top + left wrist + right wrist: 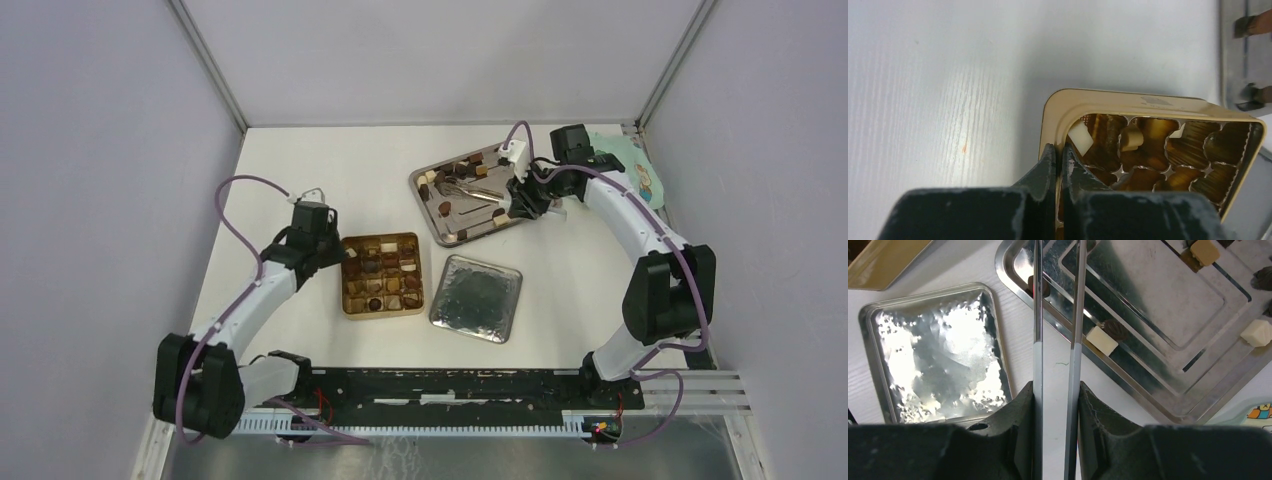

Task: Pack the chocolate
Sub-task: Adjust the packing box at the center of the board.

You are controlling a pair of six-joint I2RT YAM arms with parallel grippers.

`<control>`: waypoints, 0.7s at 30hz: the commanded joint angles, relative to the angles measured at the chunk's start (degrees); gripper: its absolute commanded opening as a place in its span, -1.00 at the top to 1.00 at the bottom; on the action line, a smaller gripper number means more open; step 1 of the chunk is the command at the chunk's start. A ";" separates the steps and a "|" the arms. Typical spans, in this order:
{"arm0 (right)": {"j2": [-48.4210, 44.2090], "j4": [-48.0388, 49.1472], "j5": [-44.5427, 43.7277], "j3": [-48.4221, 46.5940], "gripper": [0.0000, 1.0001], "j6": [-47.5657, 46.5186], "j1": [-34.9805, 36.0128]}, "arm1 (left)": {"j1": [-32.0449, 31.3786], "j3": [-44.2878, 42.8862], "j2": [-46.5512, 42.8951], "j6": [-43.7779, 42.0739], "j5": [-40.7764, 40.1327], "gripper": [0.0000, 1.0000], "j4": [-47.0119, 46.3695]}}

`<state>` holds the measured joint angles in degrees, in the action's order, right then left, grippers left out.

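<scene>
- The left gripper (1059, 151) has its jaws drawn narrow at a corner of the gold gridded tin (1108, 97). One finger is outside the wall and the other inside, with the wall pinched between them.
- Just ahead of the inside finger, a white cube (1080, 137) sits tilted in the corner cell. A cream piece (1130, 139) lies one cell further along, another pale piece shows beyond it, and the remaining cells seen from the wrist are bare gold foil.
- On the outer side of these jaws there is only white table (948, 100).
- From above, the left arm is bent low at the elbow and reaches in to the tin's left side, wrist angled down.
- The right gripper (1055, 390) is closed on the long silver tongs (1037, 315), with both blades squeezed between its fingers. The blades run parallel, straight ahead and out of the top of the wrist view.
- Under the blades lies the rim of the steel serving tray (1158, 305).
- The chocolate pieces (462, 168) are scattered across this tray. A white cube and a dark round one lie just right of the blades, and a dark one sits behind the left blade.
- More chocolate fills much of the tin in the overhead view.
- Left of the right jaws sits a small hammered silver tray (938, 340), between the tin and the serving tray.
- The right arm arches in from the far right, wrist turned toward the serving tray.
</scene>
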<state>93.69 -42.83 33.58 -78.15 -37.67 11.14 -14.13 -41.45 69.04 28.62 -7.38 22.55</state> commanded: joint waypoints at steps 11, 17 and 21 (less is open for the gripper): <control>-4.37 -1.99 8.33 -8.24 0.99 0.30 -0.16 | -1.31 5.39 -14.84 -4.89 -0.56 0.96 -13.09; -5.08 -1.92 9.00 -7.99 0.99 0.05 -0.23 | -1.38 5.81 -14.52 -4.22 -0.27 0.96 -13.74; -5.30 -2.21 9.78 -7.64 0.99 -0.41 -0.14 | -1.35 5.50 -12.68 -3.16 -0.52 0.97 -13.21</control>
<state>90.98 -45.67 40.34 -83.57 -37.54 11.14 -15.27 -35.16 55.53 25.65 -7.49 14.79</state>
